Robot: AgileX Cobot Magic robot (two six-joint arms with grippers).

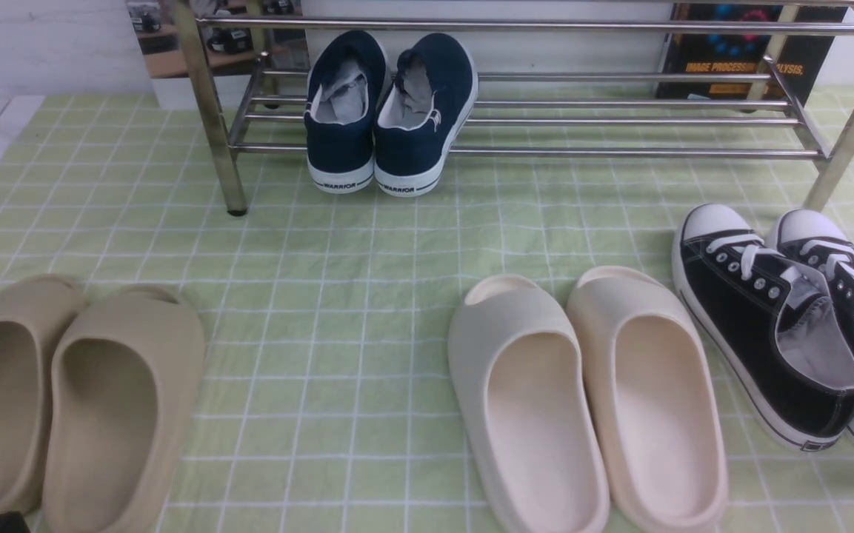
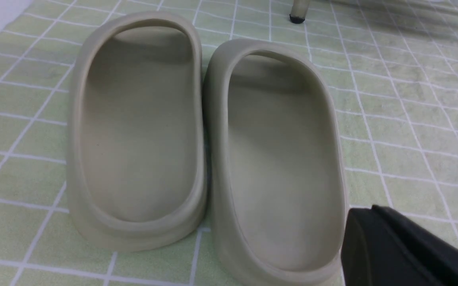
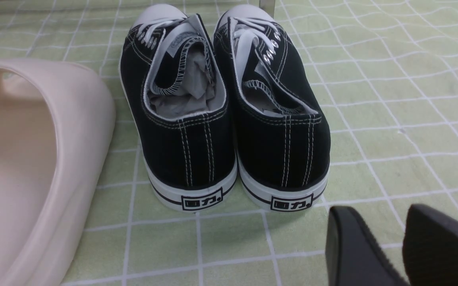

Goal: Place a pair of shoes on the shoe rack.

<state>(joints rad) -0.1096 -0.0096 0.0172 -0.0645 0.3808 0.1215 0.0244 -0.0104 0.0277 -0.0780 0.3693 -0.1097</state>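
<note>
Two navy-blue slip-on shoes, one (image 1: 339, 111) beside the other (image 1: 423, 111), stand side by side on the lower bars of the shiny metal shoe rack (image 1: 619, 153), toward its left end. Their toes point to the wall and their white "WARRIOR" heels hang over the front bar. My left gripper (image 2: 366, 217) is shut and empty, low beside the heel of a tan slide. In the right wrist view my right gripper (image 3: 377, 222) stands open with only cloth between its fingers, behind the black sneakers. Neither gripper is near the navy pair.
Tan foam slides (image 1: 64, 400) (image 2: 137, 131) lie front left. Cream slides (image 1: 589, 392) (image 3: 34, 159) lie front centre. Black lace-up sneakers (image 1: 767, 318) (image 3: 229, 119) lie at right by a rack leg (image 1: 834, 163). A green checked cloth (image 1: 367, 244) covers the floor.
</note>
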